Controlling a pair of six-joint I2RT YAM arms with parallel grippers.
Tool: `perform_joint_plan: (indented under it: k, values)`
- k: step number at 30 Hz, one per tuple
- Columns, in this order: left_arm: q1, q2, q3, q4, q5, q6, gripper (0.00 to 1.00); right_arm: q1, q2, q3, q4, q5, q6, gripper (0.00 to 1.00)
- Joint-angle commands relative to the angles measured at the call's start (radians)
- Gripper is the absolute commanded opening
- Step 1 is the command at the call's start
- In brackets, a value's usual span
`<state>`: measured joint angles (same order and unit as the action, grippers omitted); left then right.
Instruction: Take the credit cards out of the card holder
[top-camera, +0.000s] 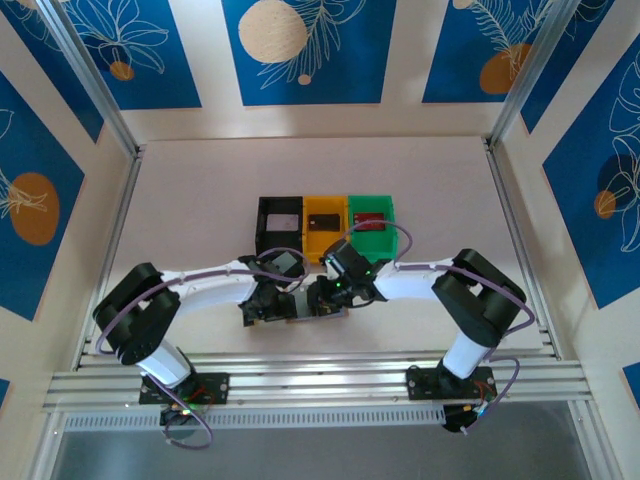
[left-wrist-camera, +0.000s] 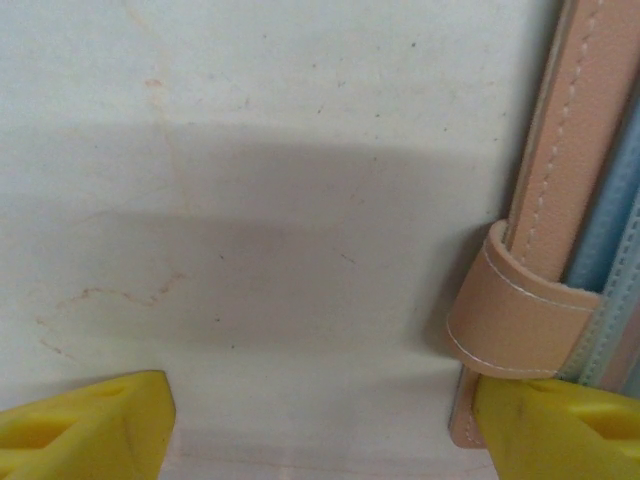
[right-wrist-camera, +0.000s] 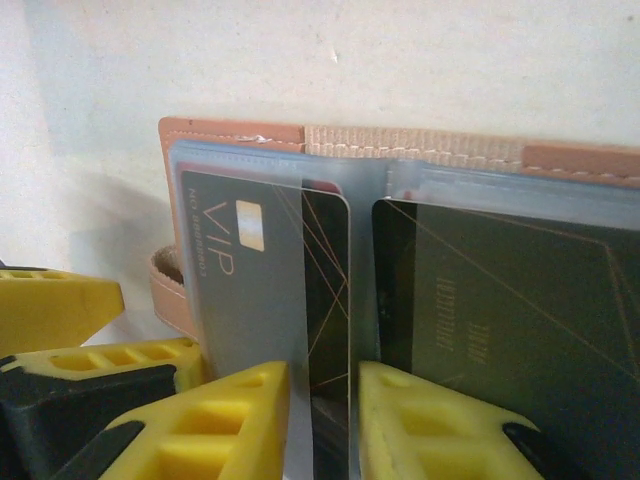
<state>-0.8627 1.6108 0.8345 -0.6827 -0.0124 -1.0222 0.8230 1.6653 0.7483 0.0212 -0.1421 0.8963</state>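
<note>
The tan card holder (right-wrist-camera: 230, 133) lies open on the table, its clear sleeves facing up. A dark VIP credit card (right-wrist-camera: 327, 290) sticks partly out of the left sleeve, and another dark card (right-wrist-camera: 500, 300) fills the right sleeve. My right gripper (right-wrist-camera: 325, 425) hovers at the holder's near edge, jaws a narrow gap apart over the VIP card's bare strip. My left gripper (left-wrist-camera: 320, 430) is wide open at the holder's side. Its right fingertip (left-wrist-camera: 560, 430) rests by the snap tab (left-wrist-camera: 520, 310). In the top view both grippers meet over the holder (top-camera: 303, 306).
Three bins stand in a row just behind the holder: black (top-camera: 262, 228) with a pale card (top-camera: 283, 220), yellow (top-camera: 308, 235) with a dark card (top-camera: 324, 218), green (top-camera: 390, 222) with a red card (top-camera: 370, 217). Metal rails run along both sides and the near edge.
</note>
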Motion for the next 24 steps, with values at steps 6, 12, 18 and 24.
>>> perform_joint_plan:
  k: [6, 12, 18, 24]
  values:
    - [-0.030, 0.170, -0.098, 0.173, 0.065, -0.013, 0.79, 0.004, -0.027, -0.050, 0.042, 0.002, 0.004, 0.15]
    - [-0.030, 0.172, -0.097, 0.173, 0.065, -0.013, 0.79, 0.004, -0.035, -0.057, 0.050, -0.004, 0.006, 0.08]
    - [-0.030, 0.170, -0.097, 0.172, 0.063, -0.012, 0.79, 0.004, -0.045, -0.062, 0.047, -0.002, 0.007, 0.00]
    - [-0.030, 0.167, -0.095, 0.165, 0.058, -0.007, 0.79, 0.002, -0.089, -0.078, 0.030, 0.024, 0.005, 0.00]
